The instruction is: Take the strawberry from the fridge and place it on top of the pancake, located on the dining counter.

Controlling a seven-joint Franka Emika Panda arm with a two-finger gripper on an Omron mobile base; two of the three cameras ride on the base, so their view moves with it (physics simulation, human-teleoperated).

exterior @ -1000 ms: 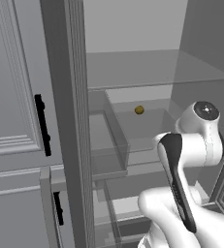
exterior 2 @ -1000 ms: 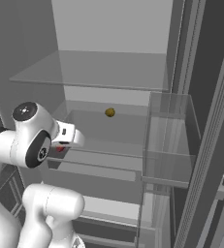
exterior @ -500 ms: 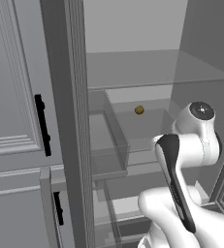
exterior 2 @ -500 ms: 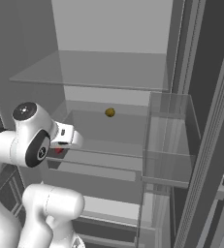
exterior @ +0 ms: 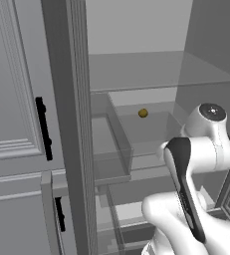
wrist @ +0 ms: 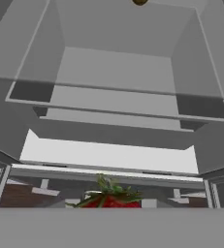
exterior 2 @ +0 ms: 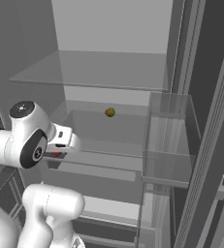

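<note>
The strawberry [wrist: 110, 199] is red with green leaves and sits at the bottom middle of the hand view, right at the fingertips. In the right base view it shows as a small red spot [exterior 2: 56, 155] under my hand. My gripper [exterior 2: 58, 151] is shut on it, in front of the fridge's [exterior 2: 108, 29] pale open interior and level with the lower glass shelf [exterior 2: 104, 160]. In the left base view my own arm hides the gripper. The pancake and the dining counter are out of view.
A small yellow-brown ball [exterior: 143, 113] lies at the back of the middle shelf. A clear door bin [exterior 2: 169, 140] hangs on the right, and another clear bin [exterior: 111, 144] on the left. Light grey cabinets [exterior: 12, 99] with black handles [exterior: 43, 128] stand left of the fridge.
The arm has shifted only slightly in front of the shelves. The strawberry stays in the shut gripper.
</note>
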